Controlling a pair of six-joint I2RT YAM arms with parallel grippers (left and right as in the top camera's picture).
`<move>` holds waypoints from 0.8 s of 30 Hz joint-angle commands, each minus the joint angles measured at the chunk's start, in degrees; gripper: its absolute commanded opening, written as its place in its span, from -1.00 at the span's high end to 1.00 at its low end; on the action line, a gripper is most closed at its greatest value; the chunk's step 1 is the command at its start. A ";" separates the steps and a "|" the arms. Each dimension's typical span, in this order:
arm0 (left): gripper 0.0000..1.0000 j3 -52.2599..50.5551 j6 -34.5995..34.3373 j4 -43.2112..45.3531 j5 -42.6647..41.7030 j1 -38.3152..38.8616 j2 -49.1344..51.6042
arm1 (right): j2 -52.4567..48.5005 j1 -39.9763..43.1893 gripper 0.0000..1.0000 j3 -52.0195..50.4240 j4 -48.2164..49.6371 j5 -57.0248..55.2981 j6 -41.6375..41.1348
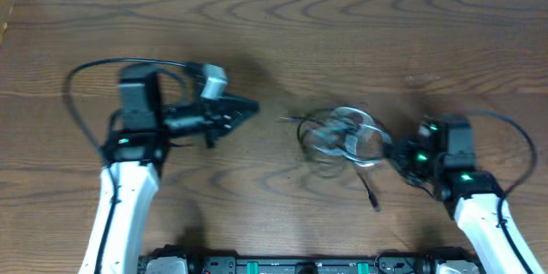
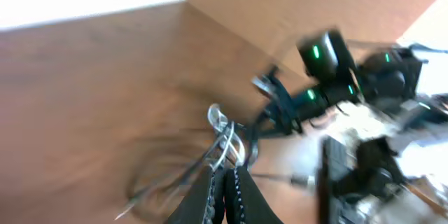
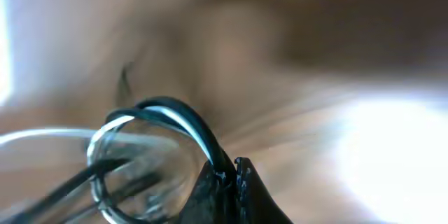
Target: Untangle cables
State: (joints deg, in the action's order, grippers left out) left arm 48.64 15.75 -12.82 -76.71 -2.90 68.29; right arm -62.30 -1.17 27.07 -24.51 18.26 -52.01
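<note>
Wood-grain counter (image 1: 274, 34), white strip along the far edge. The cables (image 1: 342, 137) sit in one knotted heap right of centre, with a loose plug end (image 1: 373, 199) trailing toward the near side.

The right gripper (image 1: 396, 150) is at the heap's right edge with its jaws closed. In the right wrist view a black strand and a white strand run straight into the tips, so it looks pinched on them, though blur makes that soft. The left gripper (image 1: 248, 109) is closed tight with nothing in it, pointing at the heap from the left and apart from it.

Step in hand, as I judge it: draw one strand out of the knot. To do it well, keep the right pinch firm and pull slow and low, away from the heap. The left gripper should open and pin or take an outer loop so the whole heap doesn't drag along.

Counts: 1 heap, 1 plug clearly seen, 2 grippers. Black and white strands both show, but the number of cords is not separable in the tangle.
</note>
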 commanded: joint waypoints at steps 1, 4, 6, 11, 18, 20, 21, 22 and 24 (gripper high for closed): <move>0.85 1.84 -1.51 0.31 -2.78 -1.31 -1.86 | 1.49 2.78 0.98 -1.11 -0.42 -9.99 3.28; 0.85 1.84 -1.51 0.15 -2.78 -1.14 -1.86 | 3.26 3.21 0.98 -1.11 1.57 -5.22 5.11; 0.85 1.84 -1.53 0.07 -2.82 -0.63 -1.81 | 4.37 3.21 0.98 -1.11 3.67 -0.79 7.17; 0.55 1.81 -1.49 -0.85 -2.73 2.23 -1.68 | 5.18 3.21 0.98 -1.14 11.80 16.50 17.64; 0.53 1.81 -1.51 -1.01 -0.17 3.96 -1.68 | 5.18 3.21 0.98 -1.14 33.44 53.53 30.99; 0.53 1.81 -1.51 -1.05 -0.15 3.96 -1.68 | 4.92 3.21 0.98 -1.16 31.47 49.00 31.08; 0.53 1.81 -1.53 -1.27 -0.17 3.96 -1.68 | 4.57 3.21 0.98 -1.16 29.92 46.86 31.15; 0.52 1.81 -1.53 -1.73 -0.17 3.98 -1.68 | 4.22 3.19 0.98 -1.16 28.98 46.42 31.61; 0.51 1.81 -1.51 -3.23 -0.15 3.98 -1.68 | 3.54 2.93 0.98 -1.18 28.55 46.93 31.93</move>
State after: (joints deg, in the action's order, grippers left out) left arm 48.93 14.35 -15.11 -77.25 0.97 66.63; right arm -58.26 2.00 25.54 4.10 61.36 -23.35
